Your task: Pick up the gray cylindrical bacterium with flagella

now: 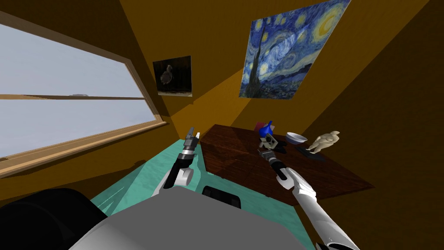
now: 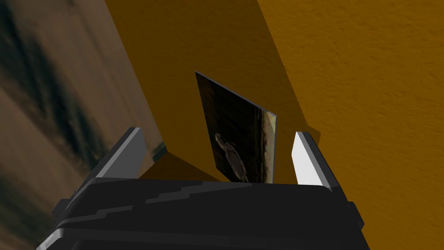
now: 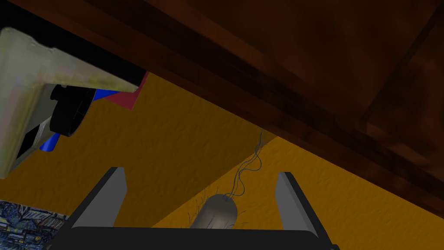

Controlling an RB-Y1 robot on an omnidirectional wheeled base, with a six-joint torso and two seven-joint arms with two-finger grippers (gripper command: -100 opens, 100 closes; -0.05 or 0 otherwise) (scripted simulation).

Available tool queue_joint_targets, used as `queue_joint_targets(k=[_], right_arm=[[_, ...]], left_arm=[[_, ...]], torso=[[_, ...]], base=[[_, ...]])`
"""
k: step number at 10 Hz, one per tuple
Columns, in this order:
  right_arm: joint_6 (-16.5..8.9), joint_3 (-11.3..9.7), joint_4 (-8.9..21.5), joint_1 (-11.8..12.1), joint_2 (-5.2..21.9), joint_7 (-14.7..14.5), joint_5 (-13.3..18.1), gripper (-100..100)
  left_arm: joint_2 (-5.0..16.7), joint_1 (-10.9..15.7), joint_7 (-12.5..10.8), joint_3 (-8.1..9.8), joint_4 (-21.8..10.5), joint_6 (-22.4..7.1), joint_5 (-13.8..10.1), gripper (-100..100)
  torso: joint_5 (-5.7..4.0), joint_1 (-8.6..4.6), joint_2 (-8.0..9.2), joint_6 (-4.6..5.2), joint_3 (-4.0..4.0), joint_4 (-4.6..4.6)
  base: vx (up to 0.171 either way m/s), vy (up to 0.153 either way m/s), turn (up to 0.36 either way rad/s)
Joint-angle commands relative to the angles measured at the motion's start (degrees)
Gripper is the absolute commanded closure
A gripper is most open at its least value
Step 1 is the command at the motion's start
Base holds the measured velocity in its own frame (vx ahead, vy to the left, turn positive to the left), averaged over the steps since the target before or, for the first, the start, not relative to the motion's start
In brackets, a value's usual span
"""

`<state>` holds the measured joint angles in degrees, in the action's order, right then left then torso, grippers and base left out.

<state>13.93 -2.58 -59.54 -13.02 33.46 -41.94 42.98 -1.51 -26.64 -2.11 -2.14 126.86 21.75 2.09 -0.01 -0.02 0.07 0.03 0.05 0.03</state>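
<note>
My right gripper (image 3: 200,172) has its fingers spread. The grey bacterium (image 3: 215,212) sits between them, deep by the palm, touching neither. It looks light and smooth, so I'd clamp its rounded body, never the flimsy hairs (image 3: 248,167). My left gripper (image 2: 217,132) is spread too.

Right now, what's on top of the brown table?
A blue jug, a white bowl, a beige figurine and a pale device. My right gripper hides the tabletop beneath it; the gray bacterium sits between its open fingers.

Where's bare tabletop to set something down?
Bare: the near half of the table, from its left edge to the right forearm. Crowded: the far side, where the blue object, bowl and figurine cluster by the right gripper.
</note>
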Motion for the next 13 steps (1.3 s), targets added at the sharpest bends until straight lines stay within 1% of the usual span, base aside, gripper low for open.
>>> queue_joint_targets(k=[1, 2, 3, 4, 5, 6, 7, 8, 9, 10, 11, 12, 13], right_arm=[[-0.2, -0.9, 2.9, -2.9, -1.7, -1.3, 0.1, -100], [-0.2, -0.9, 4.8, -4.7, -1.7, -1.3, 0.1, -100], [-0.2, -0.9, 5.7, -5.9, -1.7, -1.3, 0.1, -100], [-0.2, -0.9, 6.4, -5.9, -1.7, -1.3, 0.1, -100], [-0.8, -2.0, 8.4, -8.5, -3.3, -2.5, 0.3, -100], [-0.8, -2.0, 10.5, -10.3, -3.3, -2.5, 0.3, -100], [-0.8, -2.0, 11.8, -11.3, -3.3, -2.5, 0.3, -100], [-1.3, -3.0, 14.1, -13.6, -5.0, -3.6, 0.4, -100], [-1.3, -3.0, 16.6, -15.8, -5.0, -3.6, 0.4, -100], [-1.3, -3.0, 17.1, -16.7, -5.0, -3.6, 0.4, -100], [-1.9, -4.1, 18.5, -18.3, -6.6, -4.8, 0.6, -100], [-1.9, -4.1, 22.2, -21.1, -6.6, -4.8, 0.6, -100], [-1.9, -4.1, 22.4, -22.0, -6.6, -4.8, 0.6, -100]], left_arm=[[0.0, 0.0, 0.0, 0.00, 0.0, 0.0, 0.0, 0], [0.0, 0.0, 0.0, 0.00, 0.0, 0.0, 0.0, 0], [0.0, 0.0, 0.0, 0.00, 0.0, 0.0, 0.0, 0], [0.0, 0.0, 0.0, 0.00, 0.0, 0.0, 0.0, 0], [0.0, 0.0, 0.0, 0.00, 0.0, 0.0, 0.0, 0], [0.0, 0.0, 0.0, 0.00, 0.0, 0.0, 0.0, 0], [0.0, 0.0, 0.0, 0.00, 0.0, 0.0, 0.0, 0], [0.0, 0.0, 0.0, 0.00, 0.0, 0.0, 0.0, 0], [0.0, 0.0, 0.0, 0.00, 0.0, 0.0, 0.0, 0], [0.0, 0.0, 0.0, 0.00, 0.0, 0.0, 0.0, 0], [0.0, 0.0, 0.0, 0.00, 0.0, 0.0, 0.0, 0], [0.0, 0.0, 0.0, 0.00, 0.0, 0.0, 0.0, 0], [0.0, 0.0, 0.0, 0.00, 0.0, 0.0, 0.0, 0]], torso=[[0.00, 0.00, 0.00, 0.00, 0.00, 0.00], [-0.02, -0.09, 0.12, -0.03, 0.05, 0.01], [-0.02, -0.14, 0.20, 0.00, 0.11, 0.04], [-0.01, -0.06, 0.13, 0.01, 0.08, 0.03], [0.00, 0.03, 0.02, 0.01, 0.01, 0.00], [-0.01, -0.02, 0.20, -0.03, 0.09, 0.02], [-0.02, -0.13, 0.25, 0.01, 0.14, 0.05], [-0.02, -0.09, 0.13, 0.02, 0.08, 0.03], [-0.03, -0.12, 0.19, -0.02, 0.10, 0.03], [-0.02, -0.13, 0.23, 0.02, 0.13, 0.05], [-0.01, -0.02, 0.14, 0.02, 0.08, 0.03], [-0.01, -0.06, 0.24, -0.02, 0.13, 0.04], [-0.02, -0.10, 0.31, 0.02, 0.17, 0.06]], base=[[-0.070, -0.049, 0.043], [-0.093, -0.057, 0.048], [-0.051, -0.025, -0.001], [-0.014, 0.001, -0.010], [-0.094, -0.027, 0.049], [-0.103, -0.059, 0.043], [-0.044, -0.035, -0.001], [-0.082, -0.053, 0.035], [-0.092, -0.052, 0.037], [-0.050, -0.014, 0.003], [-0.102, -0.042, 0.042], [-0.118, -0.051, 0.046], [-0.055, -0.021, -0.003]])
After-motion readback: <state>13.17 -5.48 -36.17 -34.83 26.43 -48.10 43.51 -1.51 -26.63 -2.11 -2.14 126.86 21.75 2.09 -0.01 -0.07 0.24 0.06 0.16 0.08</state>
